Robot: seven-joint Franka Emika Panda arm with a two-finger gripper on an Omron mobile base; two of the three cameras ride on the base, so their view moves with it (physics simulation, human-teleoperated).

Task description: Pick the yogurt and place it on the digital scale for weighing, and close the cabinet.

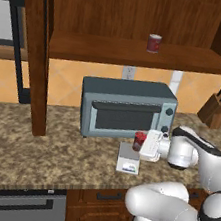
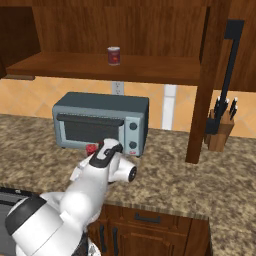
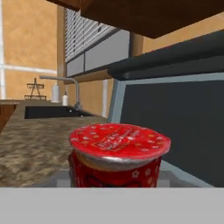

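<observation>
Yogurt (image 3: 119,154) stands above digital scale (image 1: 128,159), toaster oven (image 1: 127,108) just behind.

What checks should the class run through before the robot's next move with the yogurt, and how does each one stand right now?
1. Yogurt is at the pincer, just above the digital scale: ok.
2. Pincer shut on the yogurt: cannot tell; the fingertips are hidden.
3. Yogurt upright, red lid on top: ok.
4. Yogurt resting on the scale's plate or held just over it: cannot tell; its base is hidden.
5. Room beside the toaster oven, right behind the yogurt: tight, but they look apart: ok.
6. Cabinet closed: not ok; its doors stand open, with a red can on the shelf.
</observation>
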